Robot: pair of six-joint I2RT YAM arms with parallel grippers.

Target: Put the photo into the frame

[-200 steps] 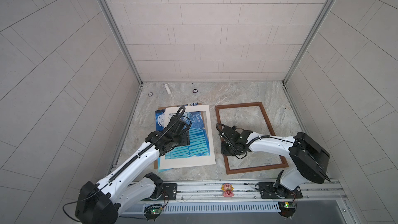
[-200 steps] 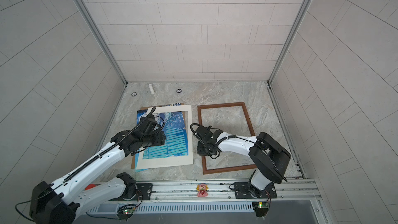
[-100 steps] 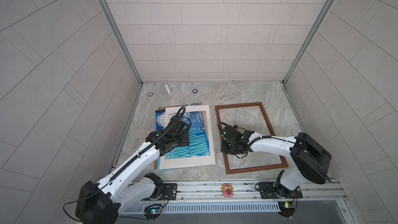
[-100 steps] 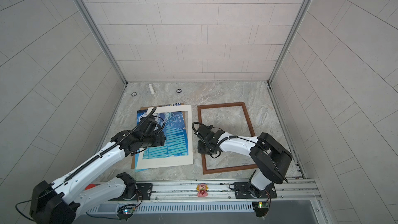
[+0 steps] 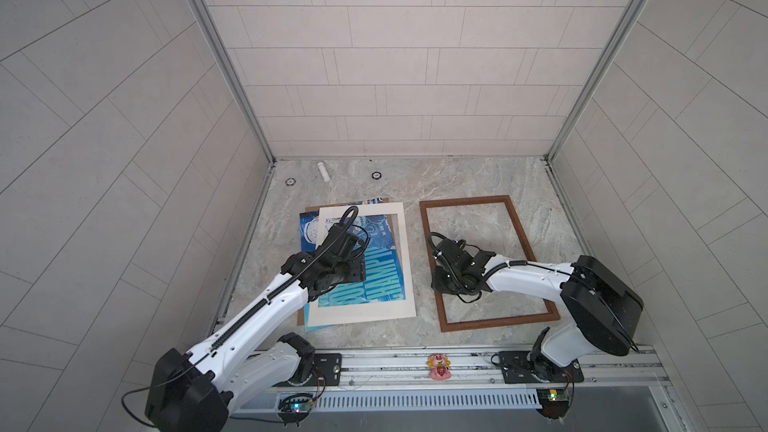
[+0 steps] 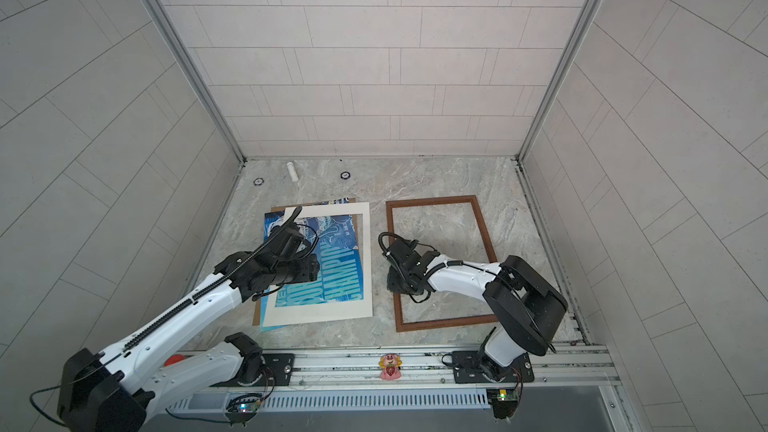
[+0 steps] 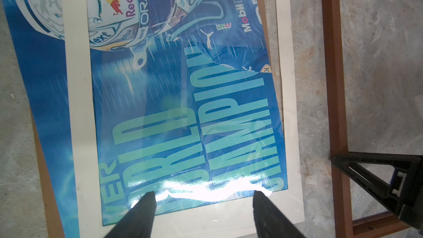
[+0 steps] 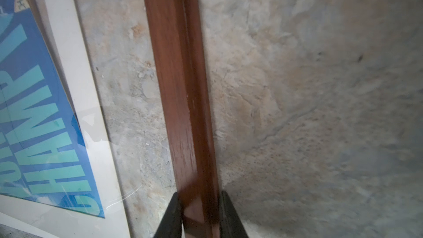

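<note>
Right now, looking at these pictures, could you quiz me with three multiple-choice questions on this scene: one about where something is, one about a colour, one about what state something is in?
1. In both top views, where does the frame lie relative to the photo?
A. On top of it
B. To its right, apart from it
C. To its left

2. What colour is the mat lying over the photo?
A. Cream-white
B. Black
C. Red

3. What is the right gripper doing?
A. Hanging wide open in the air
B. Holding the photo
C. Shut on the frame's rail

Answers:
1. B: bare table shows between them.
2. A: its pale border rings the blue print.
3. C: in the right wrist view its fingers flank the wooden rail.
</note>
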